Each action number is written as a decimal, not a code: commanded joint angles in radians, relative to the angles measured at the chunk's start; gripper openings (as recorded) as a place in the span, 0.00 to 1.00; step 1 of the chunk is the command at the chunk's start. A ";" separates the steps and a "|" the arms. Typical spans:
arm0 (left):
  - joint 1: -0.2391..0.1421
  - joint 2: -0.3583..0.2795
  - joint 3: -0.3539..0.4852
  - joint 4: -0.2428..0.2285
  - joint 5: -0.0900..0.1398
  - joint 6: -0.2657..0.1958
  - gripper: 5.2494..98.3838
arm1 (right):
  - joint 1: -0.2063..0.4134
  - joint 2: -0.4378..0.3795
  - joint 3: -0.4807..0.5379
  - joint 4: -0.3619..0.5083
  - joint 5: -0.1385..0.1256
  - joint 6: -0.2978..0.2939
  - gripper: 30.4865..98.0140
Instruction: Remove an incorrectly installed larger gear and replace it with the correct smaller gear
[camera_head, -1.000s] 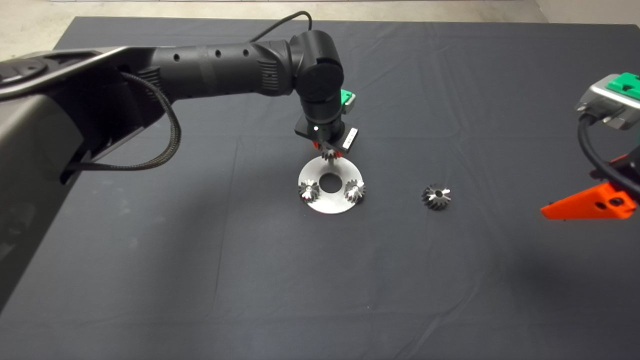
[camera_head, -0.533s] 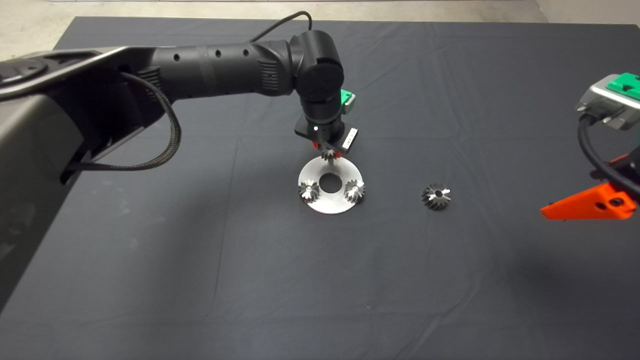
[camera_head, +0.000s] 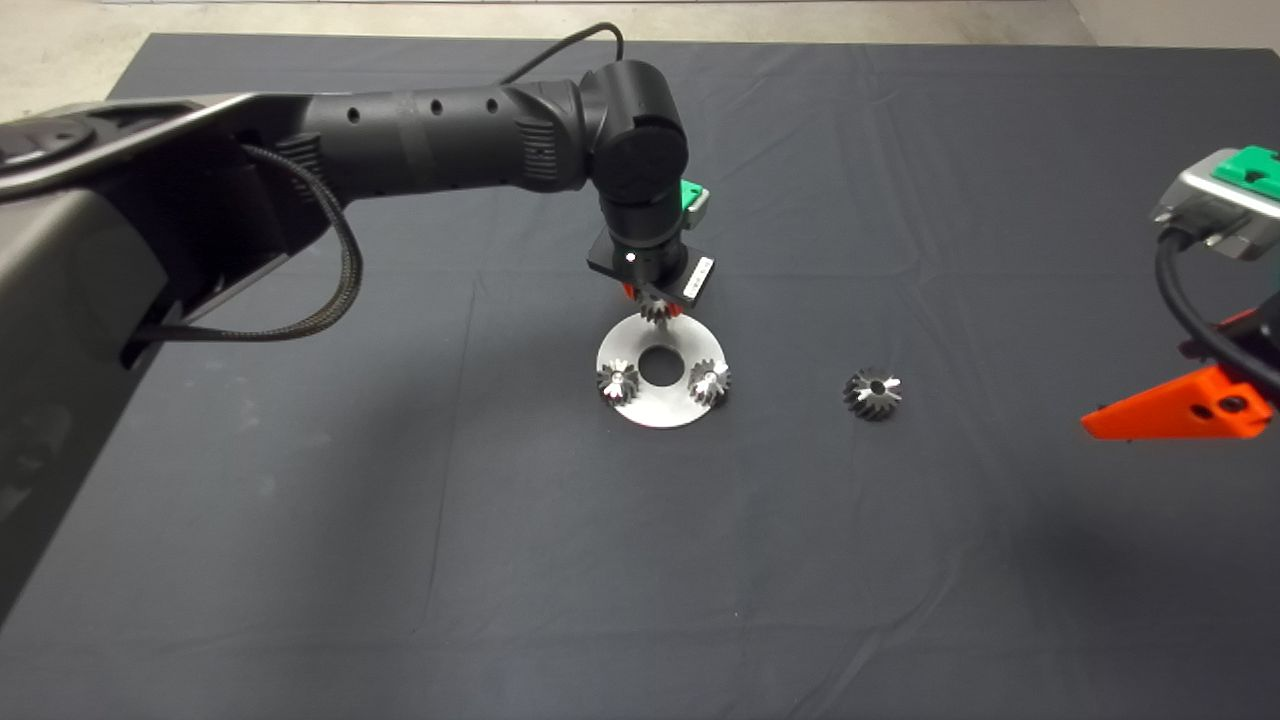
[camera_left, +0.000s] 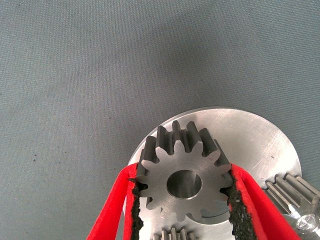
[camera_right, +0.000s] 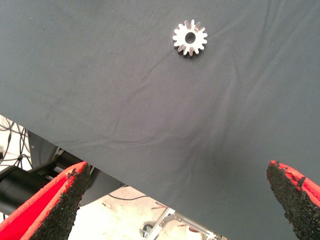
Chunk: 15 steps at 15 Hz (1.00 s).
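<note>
My left gripper is shut on the smaller gear, a silvery gear with straight teeth and a round hole. It holds the gear at the far edge of the round steel plate. In the left wrist view the gear sits between both black pads over the plate. The larger gear lies flat on the mat to the right of the plate, free of any gripper; it also shows in the right wrist view. My right gripper waits at the right edge, open and empty.
Two small gears with bright centre pins stand on the near half of the plate, either side of its centre hole. The left arm reaches across the mat's far left.
</note>
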 joint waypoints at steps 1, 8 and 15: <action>-0.012 0.003 0.005 -0.005 0.011 0.000 0.31 | 0.015 0.000 0.005 0.027 0.004 0.007 0.93; -0.014 0.003 0.003 -0.005 0.015 -0.066 0.31 | 0.015 0.000 0.000 0.026 0.003 0.007 0.93; -0.017 0.003 -0.004 -0.007 0.013 -0.115 0.31 | 0.015 -0.006 0.003 0.024 0.003 0.007 0.93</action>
